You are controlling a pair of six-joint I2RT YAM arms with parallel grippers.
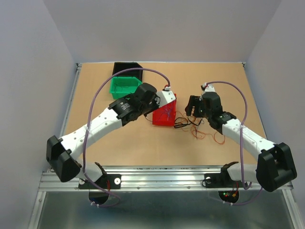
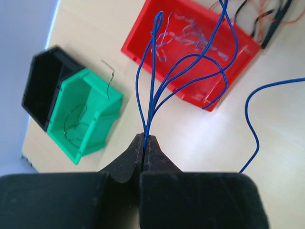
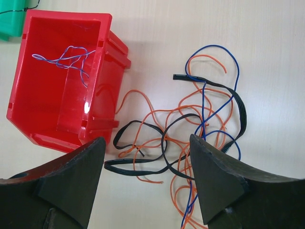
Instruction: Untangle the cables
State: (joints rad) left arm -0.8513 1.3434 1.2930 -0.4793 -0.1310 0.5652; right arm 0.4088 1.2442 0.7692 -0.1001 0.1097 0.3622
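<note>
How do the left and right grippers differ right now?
The left gripper is shut; the right gripper stands wide open. The left gripper pinches loops of a blue cable; the right gripper holds nothing, poised over the tangle of orange, black and blue cables on the table. Both point down near the red bin.

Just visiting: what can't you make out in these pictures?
Left wrist view: the left gripper is shut on blue wires; one blue strand leaves the right edge, its end cut off.
Same view: the black bin is too dark inside to read.
Right wrist view: the tangle runs off the bottom edge, partly behind the open right gripper.
Top view: those blue wires are thin and hard to make out over the red bin.
</note>
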